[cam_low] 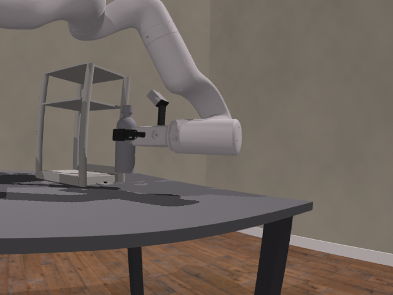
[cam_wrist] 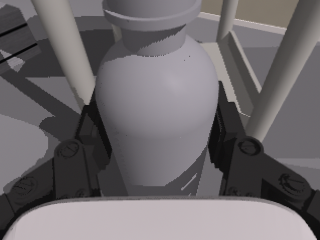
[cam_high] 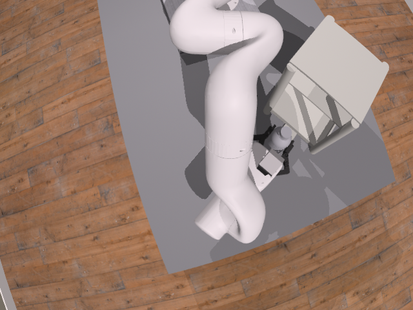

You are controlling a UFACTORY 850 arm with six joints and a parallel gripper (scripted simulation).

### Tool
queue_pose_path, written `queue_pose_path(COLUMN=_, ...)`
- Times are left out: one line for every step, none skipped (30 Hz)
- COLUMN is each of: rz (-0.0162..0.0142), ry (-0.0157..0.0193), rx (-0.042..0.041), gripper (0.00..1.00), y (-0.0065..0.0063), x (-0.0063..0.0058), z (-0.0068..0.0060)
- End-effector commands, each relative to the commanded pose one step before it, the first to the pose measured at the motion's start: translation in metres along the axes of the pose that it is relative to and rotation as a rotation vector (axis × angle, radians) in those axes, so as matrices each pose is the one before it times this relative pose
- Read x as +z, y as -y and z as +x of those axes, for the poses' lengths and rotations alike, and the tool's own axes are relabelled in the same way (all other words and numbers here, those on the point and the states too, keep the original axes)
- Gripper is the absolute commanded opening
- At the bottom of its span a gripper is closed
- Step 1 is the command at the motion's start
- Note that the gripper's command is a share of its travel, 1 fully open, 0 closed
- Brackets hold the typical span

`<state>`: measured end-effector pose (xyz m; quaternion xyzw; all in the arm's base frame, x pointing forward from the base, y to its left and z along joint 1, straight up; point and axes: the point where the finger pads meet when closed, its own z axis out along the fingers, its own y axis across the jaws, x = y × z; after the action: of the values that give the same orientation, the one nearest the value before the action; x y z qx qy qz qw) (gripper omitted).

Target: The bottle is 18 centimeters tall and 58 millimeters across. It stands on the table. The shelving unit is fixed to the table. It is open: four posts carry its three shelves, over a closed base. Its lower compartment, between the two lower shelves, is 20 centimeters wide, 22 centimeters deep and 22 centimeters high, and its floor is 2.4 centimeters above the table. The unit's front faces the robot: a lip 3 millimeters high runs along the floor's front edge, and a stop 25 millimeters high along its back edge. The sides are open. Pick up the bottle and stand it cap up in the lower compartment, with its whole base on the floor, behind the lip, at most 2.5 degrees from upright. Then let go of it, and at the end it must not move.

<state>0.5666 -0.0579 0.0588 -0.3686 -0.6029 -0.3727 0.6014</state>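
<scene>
The grey bottle (cam_high: 278,141) (cam_low: 124,155) (cam_wrist: 155,110) is upright, cap up, and its base looks slightly above the table. My gripper (cam_high: 281,135) (cam_low: 122,134) (cam_wrist: 159,99) is shut on the bottle's upper body from the side, with the fingers level. The bottle is right at the edge of the shelving unit (cam_high: 337,63) (cam_low: 85,126) (cam_wrist: 280,75), between two of its posts and just outside the lower compartment. The compartment's pale floor (cam_high: 286,103) (cam_low: 69,174) lies just beyond the bottle.
The unit stands near the grey table's (cam_high: 150,133) (cam_low: 190,216) far corner. Its posts flank the bottle closely in the wrist view, and the middle shelf (cam_low: 63,104) sits a little above cap height. My arm (cam_high: 230,110) reaches over the table's middle.
</scene>
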Motion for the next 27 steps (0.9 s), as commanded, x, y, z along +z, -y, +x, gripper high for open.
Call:
queue_pose_path(rz=0.00042, ry=0.0009, rx=-0.00148, gripper=0.0, y=-0.0065, x=-0.00065, z=0.0009)
queue_pose_path(rz=0.0, ry=0.0, rx=0.0, gripper=0.0, y=-0.00131, x=0.0, z=0.0)
queue_pose_path(rz=0.00001, ry=-0.00001, rx=-0.00001, gripper=0.0, y=-0.00123, x=0.00001, z=0.0)
queue_pose_path(rz=0.0, ry=0.0, rx=0.0, gripper=0.0, y=-0.00114, x=0.0, z=0.0)
queue_pose_path(rz=-0.00001, ry=0.00001, rx=0.00001, gripper=0.0, y=-0.00106, x=-0.00001, z=0.0)
queue_pose_path(rz=0.0, ry=0.0, rx=0.0, gripper=0.0, y=-0.00099, x=0.0, z=0.0)
queue_pose_path(rz=0.0, ry=0.0, rx=0.0, gripper=0.0, y=-0.00091, x=0.0, z=0.0)
queue_pose_path(rz=0.00001, ry=0.0, rx=-0.00001, gripper=0.0, y=-0.00084, x=0.00001, z=0.0)
queue_pose_path(rz=0.0, ry=0.0, rx=0.0, gripper=0.0, y=0.0, x=0.0, z=0.0)
queue_pose_path(rz=0.0, ry=0.0, rx=0.0, gripper=0.0, y=0.0, x=0.0, z=0.0)
queue_pose_path(rz=0.0, ry=0.0, rx=0.0, gripper=0.0, y=-0.00076, x=0.0, z=0.0)
queue_pose_path(rz=-0.00001, ry=0.0, rx=0.0, gripper=0.0, y=-0.00069, x=-0.00001, z=0.0)
queue_pose_path(rz=0.0, ry=0.0, rx=0.0, gripper=0.0, y=-0.00062, x=0.0, z=0.0)
queue_pose_path(rz=0.0, ry=0.0, rx=0.0, gripper=0.0, y=-0.00055, x=0.0, z=0.0)
queue_pose_path(rz=0.0, ry=0.0, rx=0.0, gripper=0.0, y=-0.00049, x=0.0, z=0.0)
queue_pose_path(rz=0.0, ry=0.0, rx=0.0, gripper=0.0, y=-0.00043, x=0.0, z=0.0)
queue_pose_path(rz=0.0, ry=0.0, rx=0.0, gripper=0.0, y=-0.00037, x=0.0, z=0.0)
queue_pose_path(rz=0.0, ry=0.0, rx=0.0, gripper=0.0, y=-0.00032, x=0.0, z=0.0)
queue_pose_path(rz=0.0, ry=0.0, rx=0.0, gripper=0.0, y=-0.00027, x=0.0, z=0.0)
queue_pose_path(rz=0.0, ry=0.0, rx=0.0, gripper=0.0, y=-0.00022, x=0.0, z=0.0)
queue_pose_path(rz=0.0, ry=0.0, rx=0.0, gripper=0.0, y=-0.00017, x=0.0, z=0.0)
queue_pose_path(rz=0.0, ry=0.0, rx=0.0, gripper=0.0, y=-0.00013, x=0.0, z=0.0)
queue_pose_path(rz=0.0, ry=0.0, rx=0.0, gripper=0.0, y=-0.0001, x=0.0, z=0.0)
queue_pose_path(rz=0.0, ry=0.0, rx=0.0, gripper=0.0, y=-0.00007, x=0.0, z=0.0)
queue_pose_path(rz=0.0, ry=0.0, rx=0.0, gripper=0.0, y=-0.00004, x=0.0, z=0.0)
queue_pose_path(rz=0.0, ry=0.0, rx=0.0, gripper=0.0, y=0.0, x=0.0, z=0.0)
queue_pose_path(rz=0.0, ry=0.0, rx=0.0, gripper=0.0, y=0.0, x=0.0, z=0.0)
